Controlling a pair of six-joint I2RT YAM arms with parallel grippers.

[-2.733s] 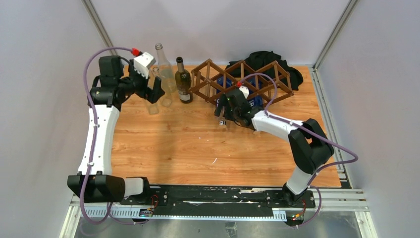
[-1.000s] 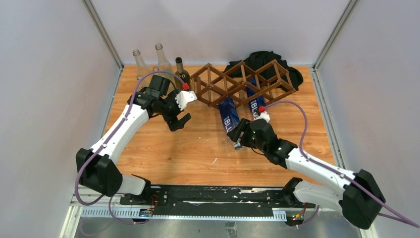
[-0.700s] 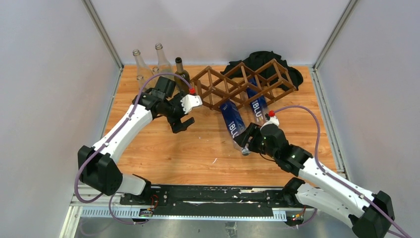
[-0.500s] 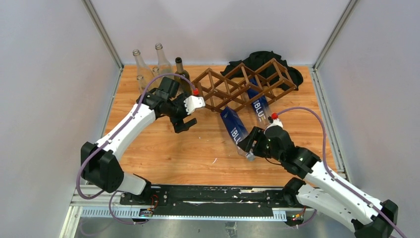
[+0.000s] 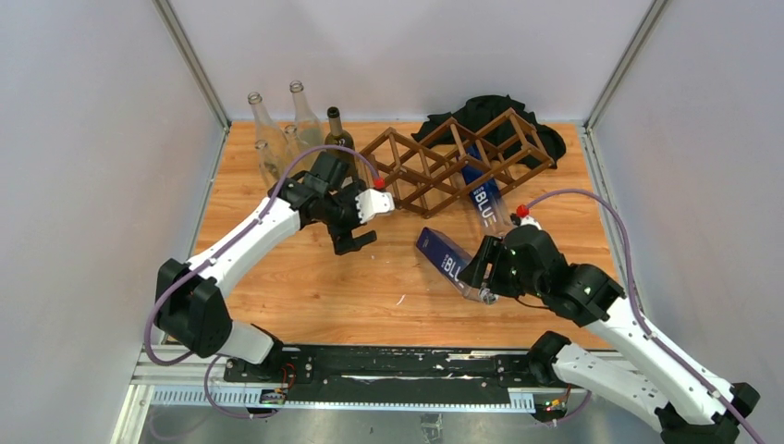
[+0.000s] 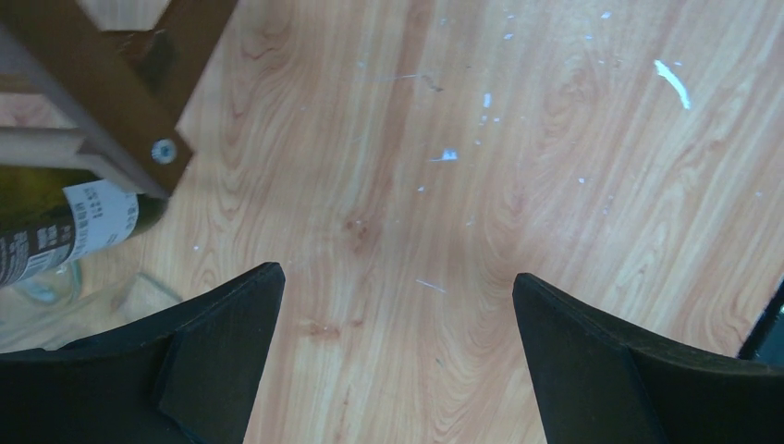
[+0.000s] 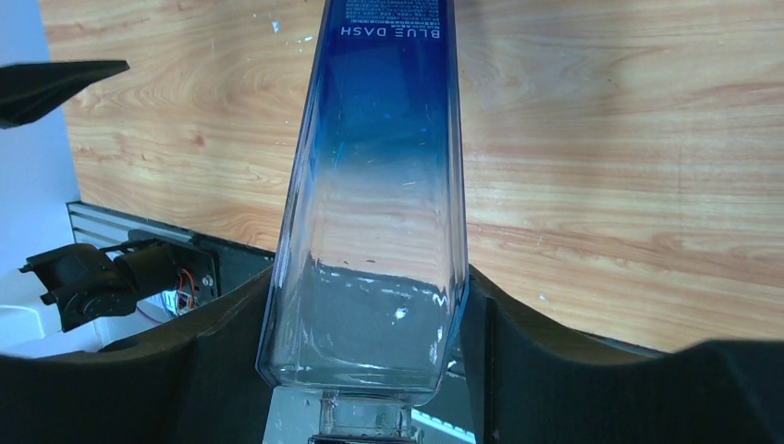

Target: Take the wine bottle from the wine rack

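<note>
So, we're at the pull-out step here. The right hand [image 5: 483,277] is clamped on the wine bottle [image 5: 447,260], the blue one with the clear shoulder. The right wrist view shows its fingers [image 7: 213,361] pressed on both sides of the glass at that shoulder. The bottle sits on the near side of the wine rack [image 5: 434,166], clear of the slats as far as we can tell, angled with its neck end pointing away from the rack. We can't tell whether its base rests on the surface [image 5: 305,287] or hangs just above it. A second blue bottle [image 5: 483,199] lies in a cell toward the rack's right end.

The left hand [image 5: 356,236] is spread wide and holds nothing, hovering just off the rack's left corner. Its wrist view catches that corner plus a dark green bottle [image 6: 65,227] beside it.

Our read: the extraction looks basically done, so the next move is setting the bottle down on the near side of the rack, well apart from it. We'd lower it gently and let go only once it's steady, otherwise it could roll back toward the rack.
</note>
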